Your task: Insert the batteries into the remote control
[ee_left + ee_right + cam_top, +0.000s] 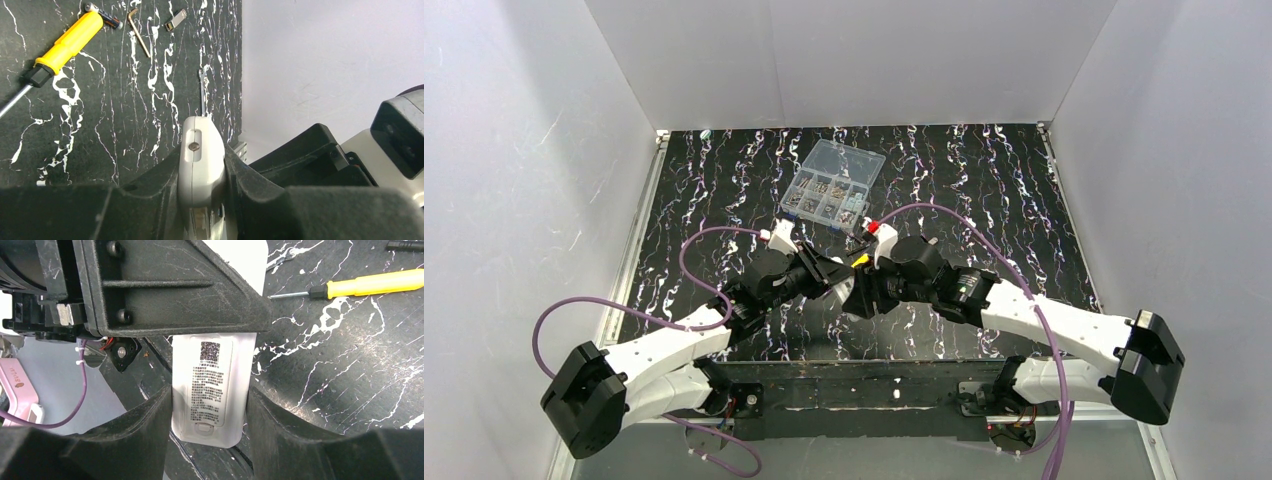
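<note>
The white remote control (212,385) is held off the table between both grippers. In the right wrist view its back faces me, with a printed label and a small cover latch at its near end. My right gripper (210,402) is shut on its long sides. My left gripper (201,165) is shut on the other end (200,150), seen edge-on with a small screw. In the top view the left gripper (824,272) and the right gripper (869,285) meet at the table's middle. A dark battery-like cylinder (109,20) lies beside the screwdriver handle.
A yellow-handled screwdriver (67,42) lies on the black marbled table, also in the right wrist view (365,284). A hex key (139,36), a small metal clip (176,20) and a thin wrench (202,92) lie nearby. A clear compartment box (832,190) stands behind the grippers.
</note>
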Available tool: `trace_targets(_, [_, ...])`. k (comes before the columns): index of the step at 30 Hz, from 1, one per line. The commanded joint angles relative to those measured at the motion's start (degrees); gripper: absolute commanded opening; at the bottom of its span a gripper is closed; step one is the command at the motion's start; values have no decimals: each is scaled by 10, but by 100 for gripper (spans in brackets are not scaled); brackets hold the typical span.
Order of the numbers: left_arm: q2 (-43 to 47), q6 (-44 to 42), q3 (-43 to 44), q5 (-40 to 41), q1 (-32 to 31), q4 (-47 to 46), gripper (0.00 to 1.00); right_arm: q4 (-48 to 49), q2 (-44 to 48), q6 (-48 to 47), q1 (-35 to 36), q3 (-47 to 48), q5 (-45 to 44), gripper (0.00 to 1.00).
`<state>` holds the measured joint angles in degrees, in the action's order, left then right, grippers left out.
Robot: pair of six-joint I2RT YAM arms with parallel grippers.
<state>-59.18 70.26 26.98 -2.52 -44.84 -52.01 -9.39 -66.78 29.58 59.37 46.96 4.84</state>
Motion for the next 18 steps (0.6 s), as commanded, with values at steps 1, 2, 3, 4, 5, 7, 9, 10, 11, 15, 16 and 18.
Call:
trace_targets(1, [12,-8,-1,1,2,-6,0,21,29,-32,4,5,22,65])
trace_targets(2, [12,-8,-2,-1,2,-9,0,19,36,-43,4,8,22,70])
trace_targets(3, [13,-8,-3,-2,2,-11,0,15,43,-57,4,12,22,73])
trace_targets(4, [15,-10,-4,-5,2,-13,0,8,50,-72,4,19,23,74])
trace_targets(5, [16,-12,-5,-8,2,-14,0,0,58,-86,4,25,22,75])
trace_targets(7, [19,-15,-7,-17,2,-17,0,-21,79,-125,4,40,7,76])
trace_targets(9, [21,-21,-8,-32,2,-30,0,-32,105,-158,4,42,-9,75])
trace_targets(10, [21,-24,-8,-43,2,-37,0,-30,118,-177,4,40,-10,75])
trace_targets(11, [21,-27,-7,-54,2,-46,0,-27,132,-199,4,33,-8,75])
trace_targets(15, [18,-41,3,-111,2,-80,0,-32,173,-303,4,14,34,75])
trace_targets(16, [19,-44,7,-123,2,-82,0,-34,183,-339,4,9,45,75])
trace_targets(18, [22,-50,12,-143,2,-82,0,-37,201,-402,4,-7,66,74])
